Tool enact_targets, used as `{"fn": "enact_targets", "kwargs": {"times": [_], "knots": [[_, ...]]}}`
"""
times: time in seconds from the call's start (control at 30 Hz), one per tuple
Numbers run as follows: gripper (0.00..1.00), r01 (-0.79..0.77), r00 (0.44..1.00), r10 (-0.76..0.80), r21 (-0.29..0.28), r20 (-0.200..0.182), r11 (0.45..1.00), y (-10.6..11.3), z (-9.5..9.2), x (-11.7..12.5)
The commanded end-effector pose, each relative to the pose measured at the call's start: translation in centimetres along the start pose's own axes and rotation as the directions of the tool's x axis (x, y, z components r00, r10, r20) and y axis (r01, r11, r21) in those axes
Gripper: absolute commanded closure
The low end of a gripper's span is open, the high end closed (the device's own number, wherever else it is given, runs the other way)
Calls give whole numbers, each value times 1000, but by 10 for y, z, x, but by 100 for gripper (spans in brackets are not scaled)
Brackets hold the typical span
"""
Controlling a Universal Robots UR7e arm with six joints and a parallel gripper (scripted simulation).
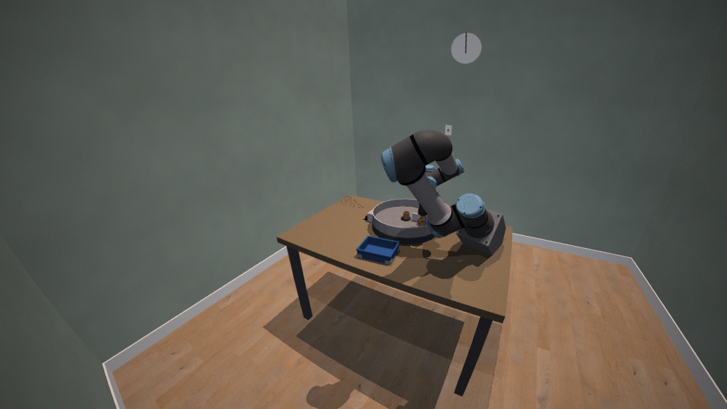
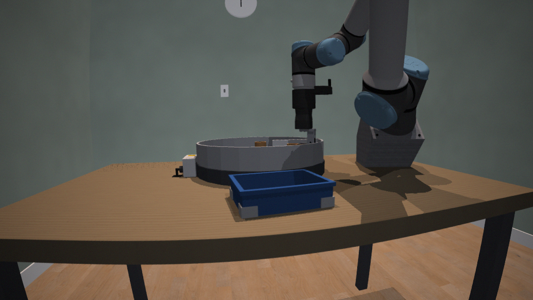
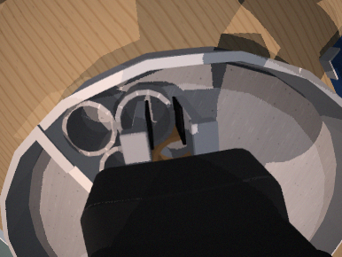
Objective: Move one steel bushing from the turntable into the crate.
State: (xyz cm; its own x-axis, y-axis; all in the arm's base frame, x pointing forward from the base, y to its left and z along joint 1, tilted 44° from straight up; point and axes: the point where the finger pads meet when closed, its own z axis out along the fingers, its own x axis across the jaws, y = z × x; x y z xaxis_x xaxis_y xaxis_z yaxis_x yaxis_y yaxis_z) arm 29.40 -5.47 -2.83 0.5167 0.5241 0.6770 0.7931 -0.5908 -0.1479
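At the near edge of the wooden table (image 2: 112,201) in the exterior view sits the blue crate (image 2: 287,201), open-topped, with nothing visible inside from this angle. Just behind it, at its 12 o'clock, stands the round grey turntable (image 2: 242,156) on a dark base. A small white box (image 2: 189,165) touches the turntable at its 9 o'clock.

Inside the rim, the tops of 2 brown bushings show — 1 near the middle (image 2: 260,143), another toward 3 o'clock (image 2: 293,143). All the bushings in view are on the turntable.

The gripper (image 2: 311,138) points straight down over the turntable's 3 o'clock side, its fingertips below the rim, hidden behind the wall. From the wrist camera the 2 fingers stand partly apart, with a narrow gap and nothing gripped between them. Below them lies a ring-shaped bushing (image 3: 120,107), with 1 finger over its bore and the other just past its wall. Whether the tips touch it I cannot tell. A 2nd ring (image 3: 66,125) lies just beside it at 9 o'clock, and part of a 3rd (image 3: 106,160) peeks out at 7 o'clock.

Farther back, at the turntable's 3 o'clock, the arm's grey pedestal (image 2: 384,152) rests on the table. On the far wall hang an outlet plate (image 2: 223,90) and — higher up — a clock (image 2: 240,7).
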Motion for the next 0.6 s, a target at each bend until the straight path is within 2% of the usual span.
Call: {"fn": "enact_targets", "kwargs": {"times": [0.0, 0.57], "knots": [[55, -1, 1000, 1, 4, -2, 1000, -1, 2, 1], [55, -2, 1000, 2, 7, -3, 1000, -3, 4, 1]]}}
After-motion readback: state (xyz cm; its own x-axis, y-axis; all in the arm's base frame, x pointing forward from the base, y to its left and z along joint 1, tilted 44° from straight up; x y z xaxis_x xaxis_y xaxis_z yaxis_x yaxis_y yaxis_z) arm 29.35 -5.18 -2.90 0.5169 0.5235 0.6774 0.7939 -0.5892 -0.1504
